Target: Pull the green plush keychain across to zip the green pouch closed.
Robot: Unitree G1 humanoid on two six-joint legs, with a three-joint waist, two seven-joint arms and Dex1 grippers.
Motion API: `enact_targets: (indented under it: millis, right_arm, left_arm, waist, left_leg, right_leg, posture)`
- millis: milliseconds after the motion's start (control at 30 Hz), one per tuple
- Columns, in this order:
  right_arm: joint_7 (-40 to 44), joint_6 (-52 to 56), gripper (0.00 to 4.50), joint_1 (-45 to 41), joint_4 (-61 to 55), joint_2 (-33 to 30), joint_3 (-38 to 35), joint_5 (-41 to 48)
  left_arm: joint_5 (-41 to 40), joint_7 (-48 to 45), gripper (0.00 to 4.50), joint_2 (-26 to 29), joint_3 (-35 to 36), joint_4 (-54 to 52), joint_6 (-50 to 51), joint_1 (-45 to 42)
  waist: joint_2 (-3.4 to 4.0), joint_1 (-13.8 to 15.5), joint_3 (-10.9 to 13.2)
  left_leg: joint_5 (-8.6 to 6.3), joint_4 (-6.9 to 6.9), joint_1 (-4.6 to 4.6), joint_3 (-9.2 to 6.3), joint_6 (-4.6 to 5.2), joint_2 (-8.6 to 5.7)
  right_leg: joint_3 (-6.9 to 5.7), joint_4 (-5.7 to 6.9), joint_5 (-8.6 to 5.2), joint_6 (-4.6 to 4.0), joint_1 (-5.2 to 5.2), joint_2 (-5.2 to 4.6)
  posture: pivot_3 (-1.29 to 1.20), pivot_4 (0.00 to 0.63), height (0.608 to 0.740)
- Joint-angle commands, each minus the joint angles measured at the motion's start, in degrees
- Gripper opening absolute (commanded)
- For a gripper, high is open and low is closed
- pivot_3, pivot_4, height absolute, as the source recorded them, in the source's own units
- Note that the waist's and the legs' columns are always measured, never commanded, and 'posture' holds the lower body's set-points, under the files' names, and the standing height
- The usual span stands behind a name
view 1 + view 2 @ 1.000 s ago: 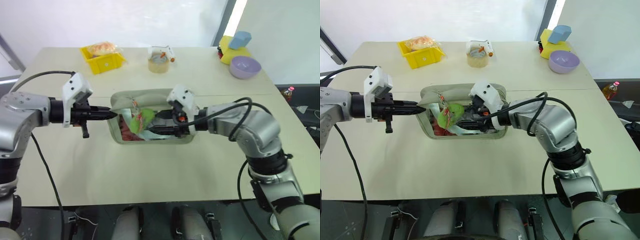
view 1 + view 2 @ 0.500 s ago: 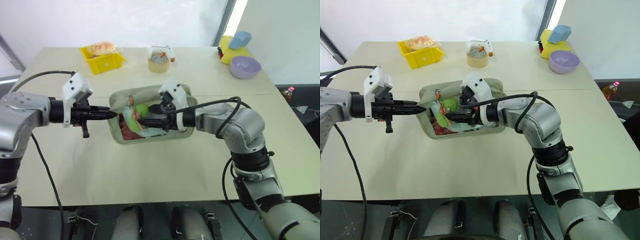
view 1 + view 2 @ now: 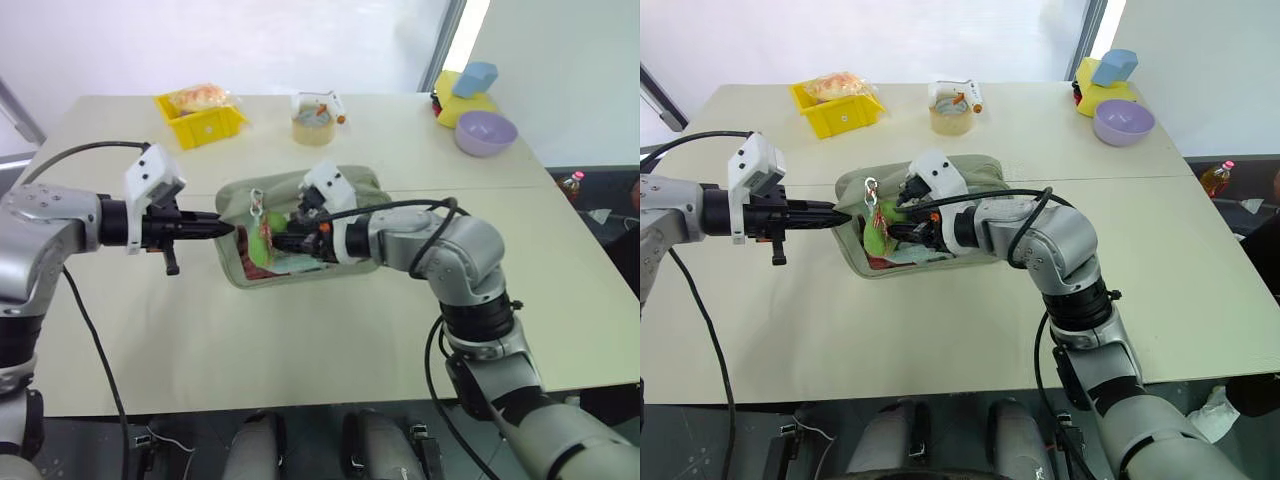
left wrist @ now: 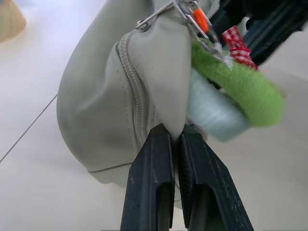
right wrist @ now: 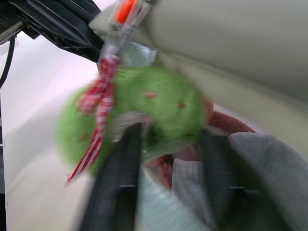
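The pale surface (image 3: 330, 340) carries everything, and the green pouch (image 3: 355, 185) lies near its middle, its clear window side toward the near edge and its left end lifted a little. At the far edge sit a yellow bin (image 3: 205, 115) with a packet in it, a roll of tape (image 3: 313, 127) to its right, and further right a lilac bowl (image 3: 486, 132) just beside a yellow and blue block (image 3: 468, 88).

The left gripper (image 3: 224, 228) comes in from the left, its black fingers (image 4: 154, 192) pressed together on a fold of the pouch fabric at the left end, just beside the zip teeth (image 4: 137, 103). The right gripper (image 3: 278, 241) reaches across the pouch from the right toward that same end. In the right wrist view its two fingers (image 5: 118, 178) stand either side of the green plush keychain (image 5: 144, 110), close against it, narrowed on the plush. The keychain hangs at the pouch's left end, below a metal clip (image 3: 871, 186) with an orange bead (image 4: 202, 21), and a red-and-white checked ribbon (image 5: 96, 103) trails from it.
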Motion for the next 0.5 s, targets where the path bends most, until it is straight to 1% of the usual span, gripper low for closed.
enact_targets:
  millis: [33,167,233,267,333,433,467,500]
  right_arm:
    - [-0.76,0.28,0.02,-1.58,-0.74,0.71,-2.02,0.32]
    - [-0.50,0.61,0.02,-1.48,-0.79,0.09,-2.53,0.52]
    - [0.53,1.40,0.02,-1.35,-1.95,-1.63,-3.09,1.19]
    - [2.33,1.54,0.02,-1.30,-3.22,-3.66,-2.92,1.92]
    - [7.57,2.51,0.02,-1.64,-7.71,-9.79,-2.55,4.67]
    - [14.77,5.49,0.02,-4.99,-11.99,-18.66,-5.55,10.58]
    - [16.10,6.44,0.02,-6.34,-12.04,-20.46,-6.57,12.10]
    - [17.50,7.20,0.02,-7.77,-11.65,-22.09,-7.44,13.53]
  left_arm:
    - [-1.03,-0.16,0.00,0.25,1.90,-1.53,-1.03,-0.50]
    - [-1.04,-0.08,0.00,0.29,1.97,-1.54,-0.99,-0.42]
    - [-1.03,-0.07,0.00,0.33,2.00,-1.57,-0.99,-0.37]
    - [-0.93,-0.10,0.00,0.35,1.94,-1.43,-1.11,-0.39]
    - [-0.74,-0.15,0.00,0.54,2.09,-1.22,-1.38,-0.18]
    - [-0.16,0.17,0.00,0.72,2.03,-0.51,-1.96,-0.19]
    - [-0.03,0.25,0.00,0.70,1.98,-0.34,-2.15,-0.15]
    - [0.22,0.39,0.00,0.65,1.87,-0.20,-2.56,-0.03]
  waist:
    - [0.00,-0.01,0.00]
    - [0.00,-0.02,0.00]
    - [0.00,0.01,0.00]
    - [0.00,0.06,0.00]
    - [0.01,0.20,0.01]
    - [0.03,0.09,0.02]
    - [0.03,0.04,0.02]
    - [0.03,-0.08,0.02]
  left_leg:
    - [0.00,0.00,0.00,0.00,0.00,0.00]
    - [0.00,0.00,0.00,0.00,0.00,0.00]
    - [0.00,-0.01,0.00,0.00,0.00,0.00]
    - [0.00,-0.01,0.00,0.00,0.00,0.00]
    - [0.00,-0.01,-0.02,-0.01,0.01,-0.01]
    - [-0.03,-0.01,-0.05,-0.03,0.05,0.00]
    - [-0.20,-0.02,-0.04,-0.02,0.35,-0.01]
    - [-0.21,-0.01,0.00,-0.03,0.37,-0.01]
  right_leg:
    - [0.00,0.00,0.00,0.00,0.00,0.00]
    - [0.00,0.00,0.00,0.00,0.00,0.00]
    - [0.00,0.00,0.00,0.00,0.00,0.00]
    - [0.00,0.00,0.00,0.00,0.00,0.00]
    - [0.00,-0.01,0.00,0.00,0.00,-0.02]
    - [0.00,-0.04,0.00,0.00,0.00,-0.05]
    - [0.00,-0.04,0.00,0.00,-0.01,-0.04]
    - [0.00,-0.04,0.00,0.00,-0.01,-0.01]
  posture:
    - [0.00,0.150,0.739]
    - [0.00,0.150,0.739]
    - [0.00,0.150,0.739]
    - [0.00,0.150,0.739]
    - [0.00,0.150,0.739]
    - [0.00,0.150,0.739]
    - [0.00,0.150,0.739]
    - [0.00,0.150,0.739]
